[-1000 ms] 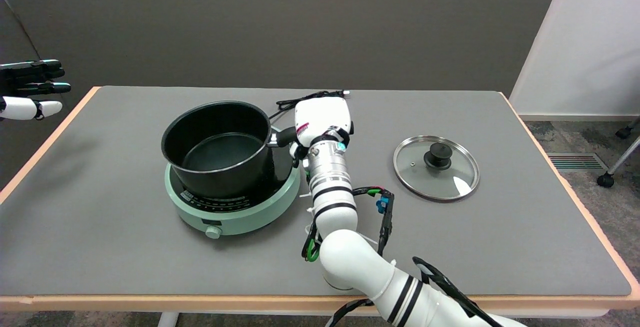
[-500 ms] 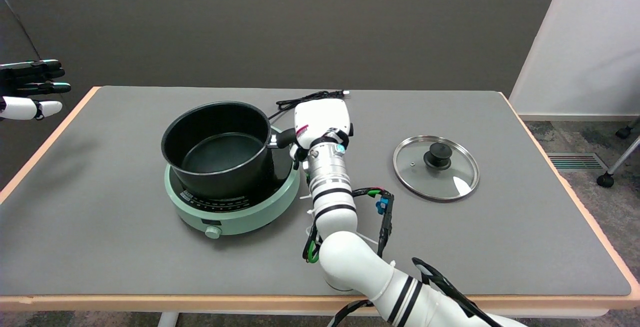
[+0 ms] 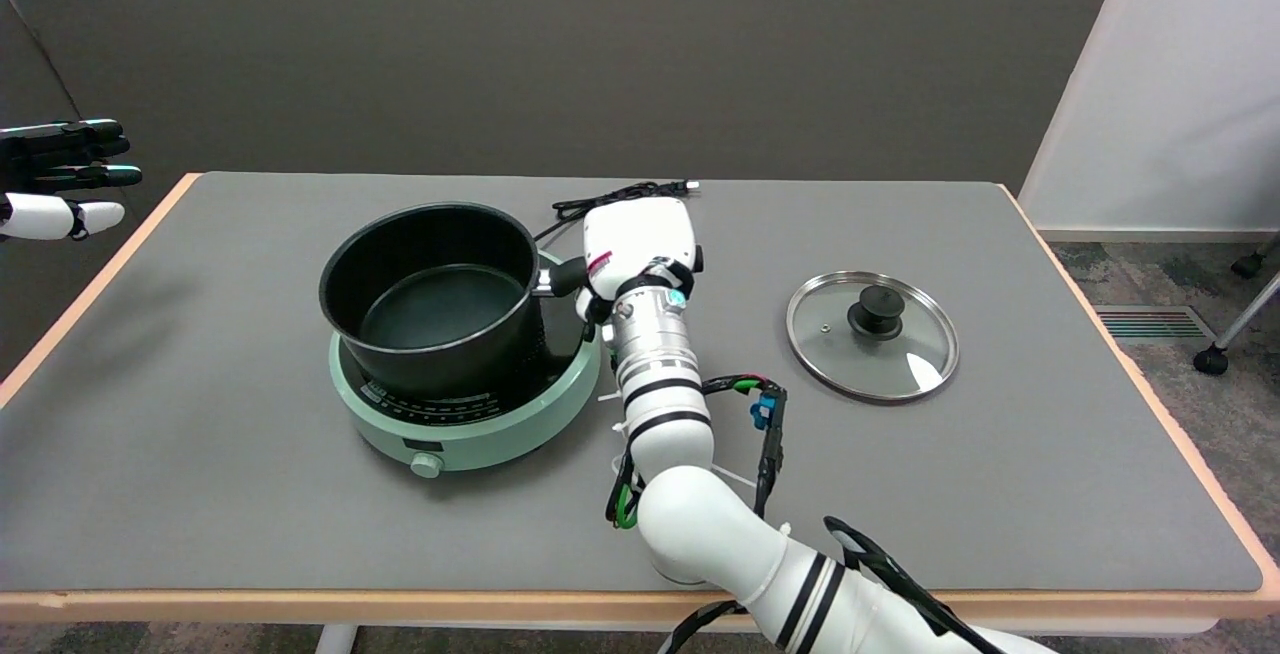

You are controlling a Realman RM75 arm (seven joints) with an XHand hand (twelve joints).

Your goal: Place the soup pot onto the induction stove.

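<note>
The black soup pot [image 3: 432, 294] sits on the mint-green induction stove [image 3: 465, 384], a little left of the stove's middle. Its short black handle [image 3: 563, 277] points right. My right hand [image 3: 635, 244] is at that handle and grips it; the white back of the hand faces the camera and hides the fingers. The pot is empty inside.
A glass lid with a black knob [image 3: 872, 334] lies on the grey table to the right of my arm. The stove's black cable [image 3: 610, 199] runs behind the hand. My idle left hand [image 3: 60, 179] hangs at the upper left. The table's front edge [image 3: 400, 602] is near.
My right hand and the pot have shifted slightly to the left over the stove. Nothing else has moved.
</note>
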